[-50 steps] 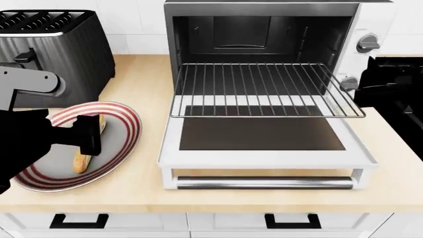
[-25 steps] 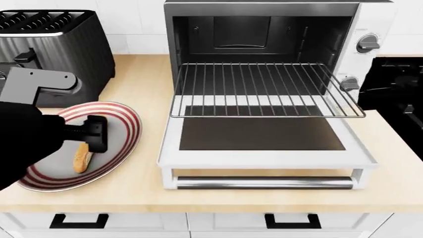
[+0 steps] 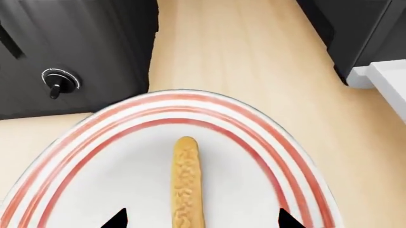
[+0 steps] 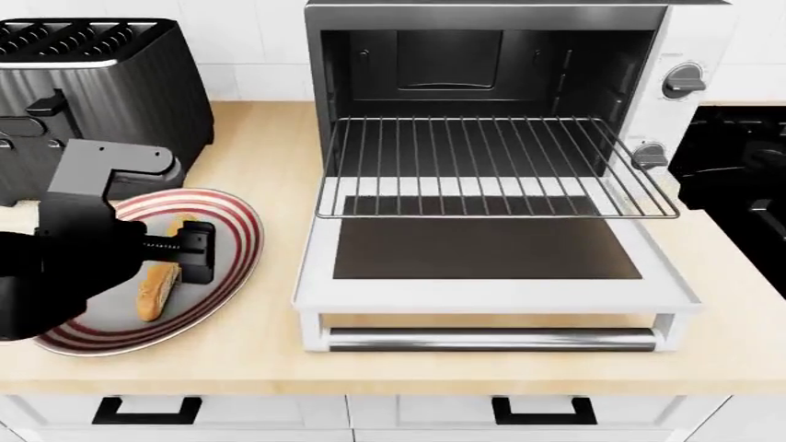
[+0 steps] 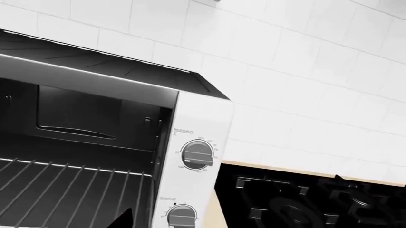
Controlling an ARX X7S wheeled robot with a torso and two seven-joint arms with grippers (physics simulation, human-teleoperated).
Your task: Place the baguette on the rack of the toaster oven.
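The baguette [image 4: 155, 293] lies on a red-striped plate [image 4: 241, 230] at the counter's left; it also shows in the left wrist view [image 3: 186, 183]. My left gripper [image 4: 193, 253] is open just above the baguette's middle, with one fingertip [image 3: 118, 220] on each side of it and not touching. The toaster oven [image 4: 700, 41] stands open with its glass door down. Its rack [image 4: 491, 166] is pulled halfway out and bare. My right gripper [image 4: 702, 170] is open and empty beside the oven's knobs [image 5: 198, 154], with one fingertip [image 5: 121, 221] showing.
A black slot toaster [image 4: 98, 92] stands behind the plate and shows in the left wrist view [image 3: 70, 52]. A black stove top [image 4: 749, 230] lies right of the oven. The oven's dropped door [image 4: 491, 249] reaches toward the counter's front edge.
My left gripper has moved right and down over the plate, settling astride the baguette. My right gripper has drawn back a little to the right.
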